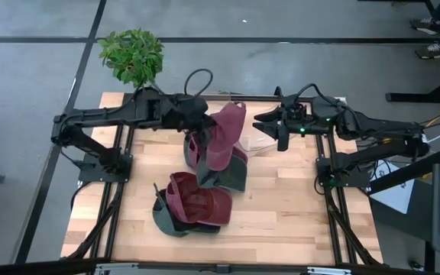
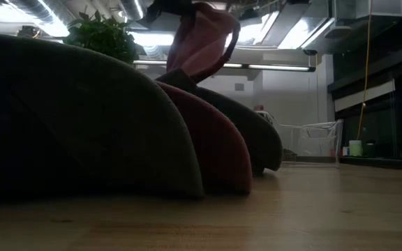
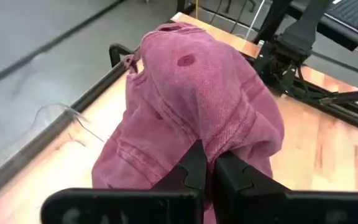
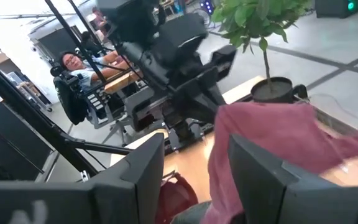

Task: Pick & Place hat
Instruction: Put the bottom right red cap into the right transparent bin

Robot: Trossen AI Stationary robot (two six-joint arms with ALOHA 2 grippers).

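A pink cloth hat (image 1: 224,136) hangs over the middle of the table, with my left gripper (image 1: 195,121) shut on it. Its crown button (image 3: 185,60) faces the left wrist camera. In the low view the pink hat (image 2: 201,38) hangs high above the table. Below it lie a dark green hat (image 1: 234,174) and, nearer the front edge, a maroon hat (image 1: 198,202) nested in a dark green one (image 1: 170,221). My right gripper (image 1: 270,126) hovers open at the pink hat's right side; in its own view its fingers (image 4: 194,180) frame the pink hat (image 4: 278,137) without touching it. My left gripper pinches a fold of the pink hat's crown cloth (image 3: 207,146) between its two shut fingers, coming from the table's left and slanting down. The hat droops slack past the fingers. I cannot tell whether its lower end (image 2: 179,70) touches the dark hat beneath.
A potted plant (image 1: 132,55) stands at the table's far left corner. A clear plastic box (image 1: 258,142) sits right of the pink hat, below my right gripper. A person (image 4: 73,62) sits at a desk beyond the table. Bare wood (image 1: 304,206) lies at the front right.
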